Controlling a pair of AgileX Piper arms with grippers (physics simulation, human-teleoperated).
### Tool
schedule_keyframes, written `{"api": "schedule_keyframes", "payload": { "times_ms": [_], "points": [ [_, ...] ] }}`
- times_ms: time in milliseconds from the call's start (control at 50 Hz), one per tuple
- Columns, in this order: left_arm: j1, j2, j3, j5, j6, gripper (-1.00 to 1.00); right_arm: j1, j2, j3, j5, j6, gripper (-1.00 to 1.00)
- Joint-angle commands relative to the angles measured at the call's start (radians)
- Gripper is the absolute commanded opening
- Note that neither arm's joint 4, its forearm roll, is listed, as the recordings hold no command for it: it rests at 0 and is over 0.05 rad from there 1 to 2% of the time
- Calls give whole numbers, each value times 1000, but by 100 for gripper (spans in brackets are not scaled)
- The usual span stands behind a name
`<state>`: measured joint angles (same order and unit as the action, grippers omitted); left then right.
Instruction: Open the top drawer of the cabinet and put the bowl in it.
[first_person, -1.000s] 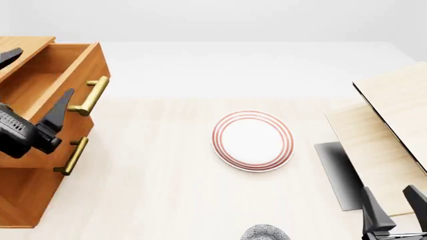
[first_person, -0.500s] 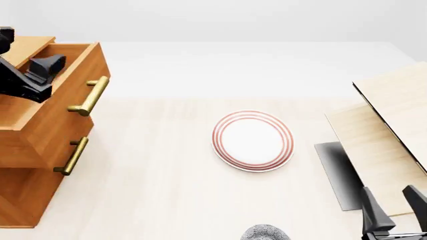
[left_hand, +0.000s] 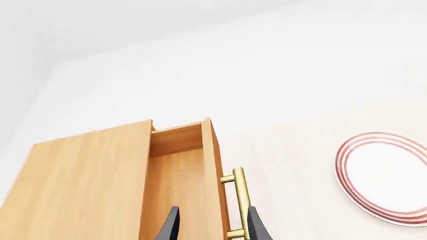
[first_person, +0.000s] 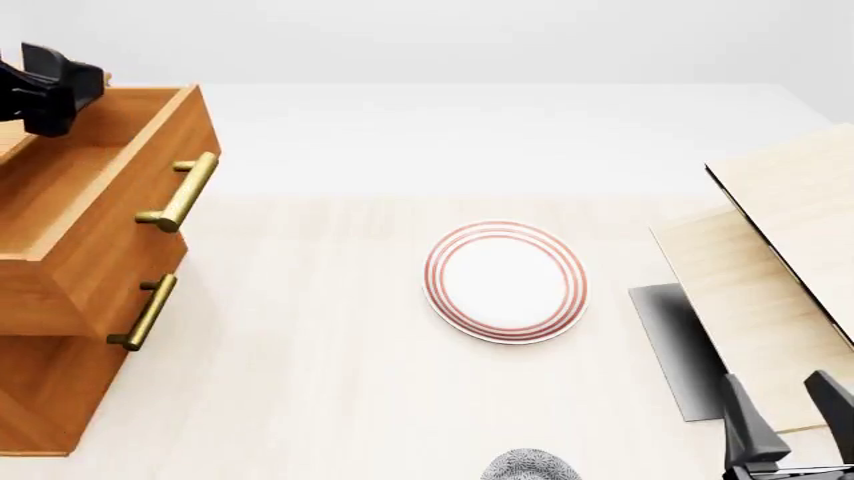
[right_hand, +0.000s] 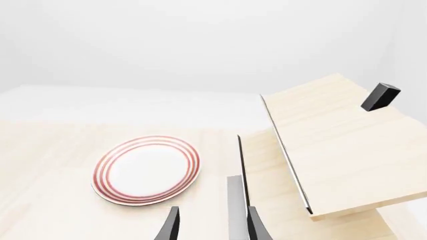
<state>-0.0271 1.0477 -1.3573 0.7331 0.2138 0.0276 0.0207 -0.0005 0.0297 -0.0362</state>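
The cabinet (first_person: 54, 392) stands at the table's left edge with its top drawer (first_person: 123, 258) pulled out; nothing shows inside it. The drawer's brass handle (first_person: 178, 192) faces the table's middle. High above the drawer's far end hangs my left gripper (first_person: 60, 90), open and holding nothing. In the left wrist view its gripper (left_hand: 212, 224) looks straight down on the drawer's front wall (left_hand: 211, 165) and handle (left_hand: 239, 200). Only the top of the bowl (first_person: 531, 466), speckled grey, shows at the near edge. My right gripper (first_person: 790, 415) (right_hand: 212, 222) is open at the near right.
A flat white plate with red rings (first_person: 506, 281) (right_hand: 147, 169) (left_hand: 385, 175) lies mid-table. Pale wood boards (first_person: 787, 260) (right_hand: 340, 145) lean at the right over a grey slab (first_person: 674, 345). The two lower drawers are shut, and one's handle (first_person: 144, 312) shows.
My left gripper has risen from over the drawer's near end and gone back, to high above the drawer's far end. The drawer stays out. My right arm has not moved.
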Motion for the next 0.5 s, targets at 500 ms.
{"api": "schedule_keyframes", "payload": {
  "times_ms": [500],
  "points": [
    [10,150,-119,209,-190,100,2,-4,0,7,-3,100]
  ]
}}
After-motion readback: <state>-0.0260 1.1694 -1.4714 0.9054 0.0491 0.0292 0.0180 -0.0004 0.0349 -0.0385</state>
